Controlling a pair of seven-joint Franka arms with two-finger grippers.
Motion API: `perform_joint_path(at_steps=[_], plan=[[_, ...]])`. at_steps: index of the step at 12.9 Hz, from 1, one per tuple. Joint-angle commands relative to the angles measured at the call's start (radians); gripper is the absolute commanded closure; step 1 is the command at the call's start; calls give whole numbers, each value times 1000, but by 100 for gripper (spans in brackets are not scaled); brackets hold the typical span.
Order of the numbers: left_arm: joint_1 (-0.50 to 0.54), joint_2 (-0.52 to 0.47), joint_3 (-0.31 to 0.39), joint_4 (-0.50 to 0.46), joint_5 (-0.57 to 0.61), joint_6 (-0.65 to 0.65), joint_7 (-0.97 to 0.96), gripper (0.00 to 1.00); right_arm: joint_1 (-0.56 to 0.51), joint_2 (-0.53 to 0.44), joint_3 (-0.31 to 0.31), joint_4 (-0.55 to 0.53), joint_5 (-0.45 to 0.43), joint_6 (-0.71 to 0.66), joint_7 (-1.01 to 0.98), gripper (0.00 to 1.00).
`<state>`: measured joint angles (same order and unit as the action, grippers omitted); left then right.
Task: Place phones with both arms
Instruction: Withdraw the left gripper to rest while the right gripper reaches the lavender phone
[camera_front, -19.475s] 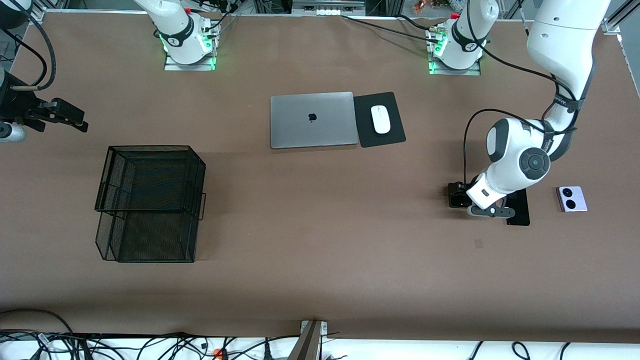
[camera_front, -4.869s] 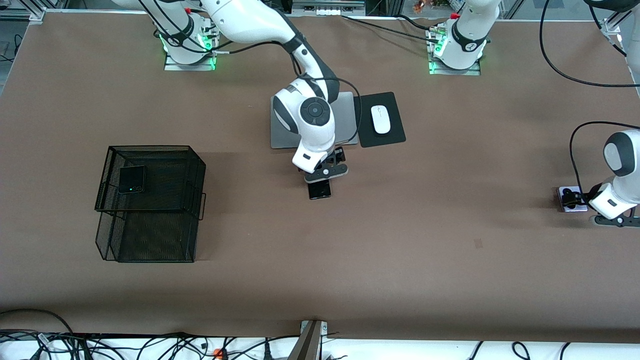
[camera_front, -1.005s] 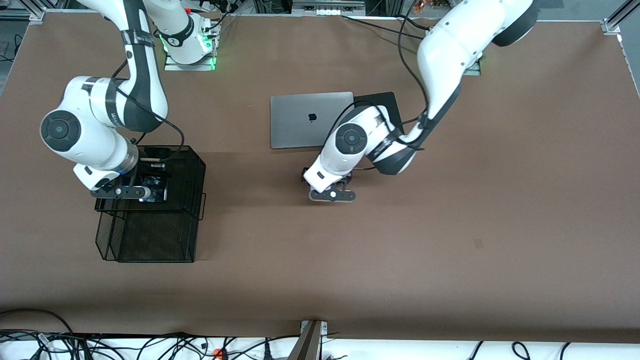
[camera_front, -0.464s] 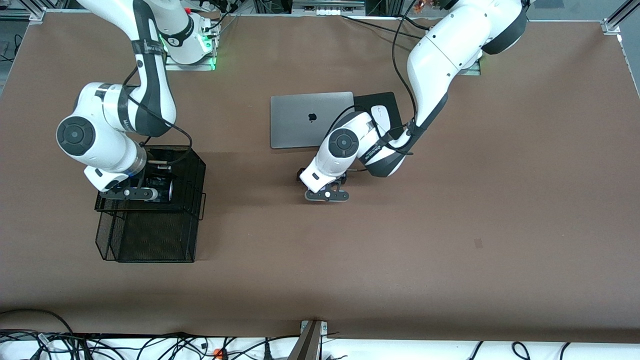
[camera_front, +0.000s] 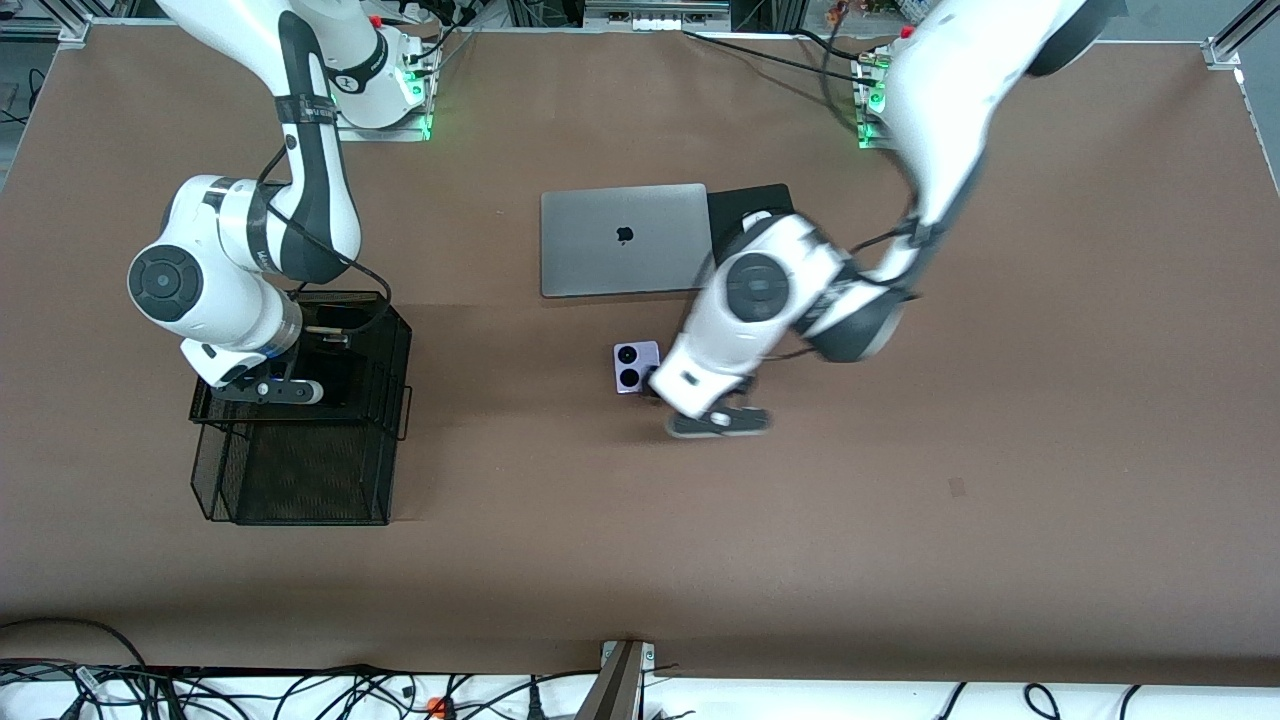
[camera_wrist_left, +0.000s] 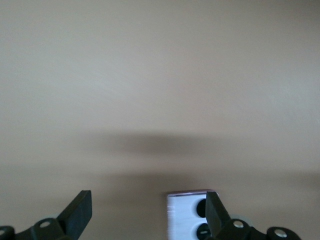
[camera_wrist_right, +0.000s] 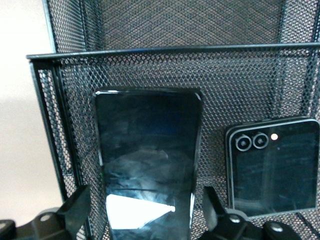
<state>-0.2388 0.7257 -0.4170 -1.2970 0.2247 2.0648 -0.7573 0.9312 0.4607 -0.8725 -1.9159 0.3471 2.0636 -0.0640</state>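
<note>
While the open right gripper hangs over the slim black phone in the mesh basket, the open left gripper hovers beside the lavender phone on the surface.

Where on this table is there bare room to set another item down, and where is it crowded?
Bare table stretches from the lavender phone to the left arm's end, and along the edge nearest the front camera. Crowded: the mesh tray top tier holding the slim phone and the square black phone.
</note>
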Motion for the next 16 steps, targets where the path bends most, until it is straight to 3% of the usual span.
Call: perform_joint_path(at_steps=[1, 3, 6, 8, 10, 12, 14, 16], plan=[[96, -115, -3, -39, 15, -157, 151, 0, -3, -16, -5, 24, 23, -5, -17, 0], [151, -187, 3, -38, 16, -273, 295, 0, -9, -19, -8, 85, 21, -57, -17, 0], [252, -268, -2, -30, -2, -464, 447, 0, -35, -19, -11, 266, 18, -251, -10, 0], [309, -319, 9, 12, -2, -522, 574, 0, -37, -19, -10, 357, 18, -333, 6, 0], [267, -423, 172, -30, -20, -520, 647, 0, -23, -17, 3, 402, 19, -353, 106, 0], [211, -514, 297, -73, -129, -506, 679, 0, 18, -11, 29, 425, 23, -353, 235, 0], [201, -670, 362, -253, -172, -392, 687, 0, 46, 5, 107, 428, 18, -329, 373, 0], [205, -782, 383, -425, -176, -281, 743, 0, 46, 42, 208, 455, 18, -234, 472, 0]])
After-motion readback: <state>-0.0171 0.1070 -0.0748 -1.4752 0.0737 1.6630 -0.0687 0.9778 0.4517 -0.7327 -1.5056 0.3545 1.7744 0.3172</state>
